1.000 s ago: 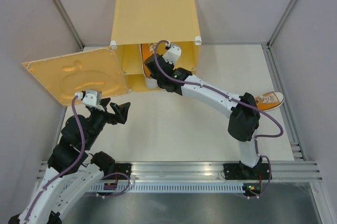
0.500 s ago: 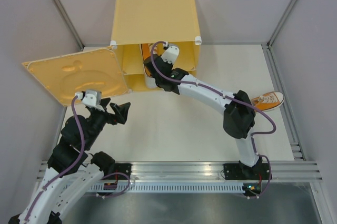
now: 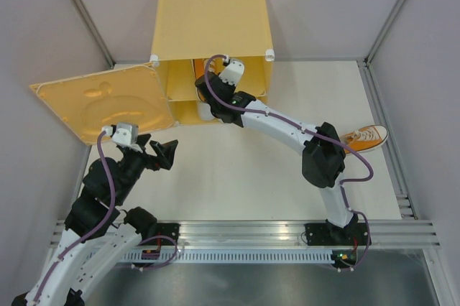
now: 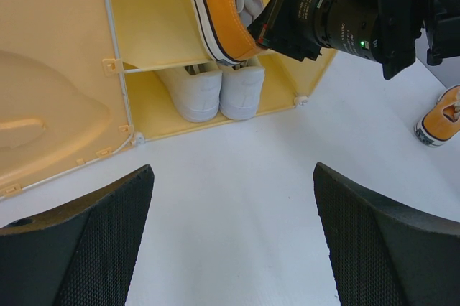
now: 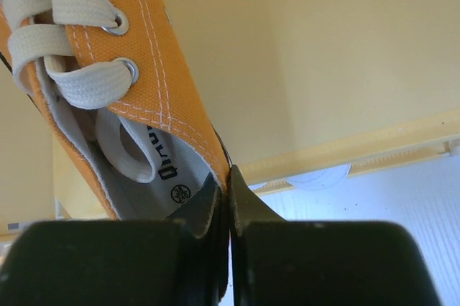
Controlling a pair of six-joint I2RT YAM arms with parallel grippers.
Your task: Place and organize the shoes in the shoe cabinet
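The yellow-orange shoe cabinet [image 3: 210,22] stands at the back with its door [image 3: 108,101] swung open to the left. My right gripper [image 5: 228,189] is shut on the heel wall of an orange sneaker [image 5: 108,83] and holds it inside the upper compartment; the shoe also shows in the left wrist view [image 4: 219,4]. The two white sneakers [image 4: 219,90] sit side by side in the lower compartment. The second orange sneaker [image 3: 365,136] lies on the table at the right. My left gripper [image 4: 233,241] is open and empty above the table in front of the door.
Grey walls enclose the white table [image 3: 237,169] on three sides. A metal rail [image 3: 244,233] runs along the near edge. The open door reaches out over the table's left side.
My right arm has pushed a little deeper into the cabinet with the orange sneaker. The left arm has not moved.
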